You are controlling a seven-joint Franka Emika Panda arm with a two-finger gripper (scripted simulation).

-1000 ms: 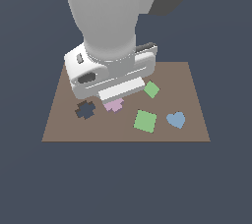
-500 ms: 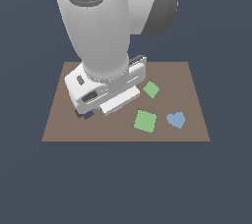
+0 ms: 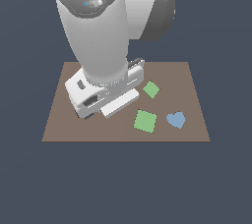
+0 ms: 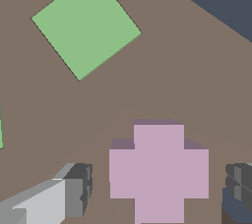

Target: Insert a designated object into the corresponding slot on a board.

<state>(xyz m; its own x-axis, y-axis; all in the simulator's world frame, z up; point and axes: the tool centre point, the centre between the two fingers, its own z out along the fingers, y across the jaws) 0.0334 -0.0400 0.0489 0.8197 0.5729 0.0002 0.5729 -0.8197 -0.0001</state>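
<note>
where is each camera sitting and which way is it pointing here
Exterior view: off the arm, raised, looking down at the brown board; the white arm fills the middle and hides the gripper's fingers.
Wrist view: on the wrist, looking down close at the board; the pink cross lies between the two grey fingertips of the gripper, apart from both.
Shared: the board, and likely the large green square; the pink cross shows only at the wrist.

the arm [image 3: 101, 36] is a thick, smooth white cylinder with a grey cap on top carrying a round dial-like marking and tiny red, green and blue dots. its gripper [image 4: 157, 188] has a boxy white body and ribbed dark grey fingers [image 4: 78, 188].
</note>
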